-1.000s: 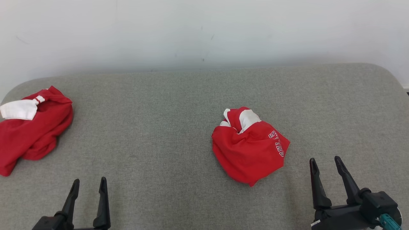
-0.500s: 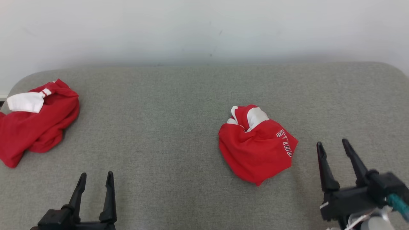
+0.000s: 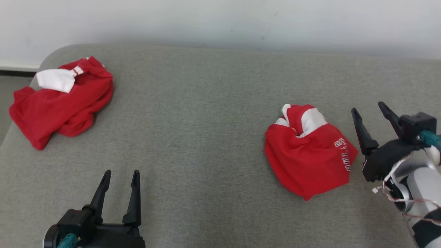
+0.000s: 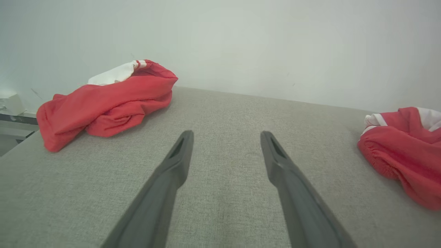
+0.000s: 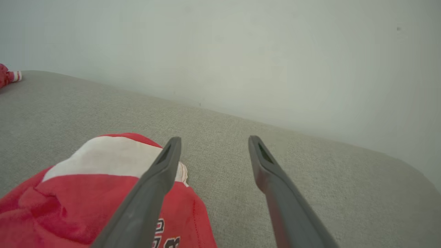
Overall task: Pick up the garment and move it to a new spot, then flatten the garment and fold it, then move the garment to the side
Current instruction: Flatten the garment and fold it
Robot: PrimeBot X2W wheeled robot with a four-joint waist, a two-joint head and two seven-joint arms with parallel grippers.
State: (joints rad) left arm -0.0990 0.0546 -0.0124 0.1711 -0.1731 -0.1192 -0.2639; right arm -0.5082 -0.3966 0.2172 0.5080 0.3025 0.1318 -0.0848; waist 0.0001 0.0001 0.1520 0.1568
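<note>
pick-up not yet begun: right gripper (image 3: pixel 367 107), fingers spread, hovers just right of the crumpled red-and-white cloth garment (image 3: pixel 306 156); next it should swing left and pinch a fold. left gripper (image 3: pixel 122 171) spread too.

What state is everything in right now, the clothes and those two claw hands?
Lettered red garment: crumpled in a heap, not held.
Other red garment: crumpled at the far left, nothing touching it.
Left hand: open, empty.
Right hand: open, empty, close beside the first heap.
</note>
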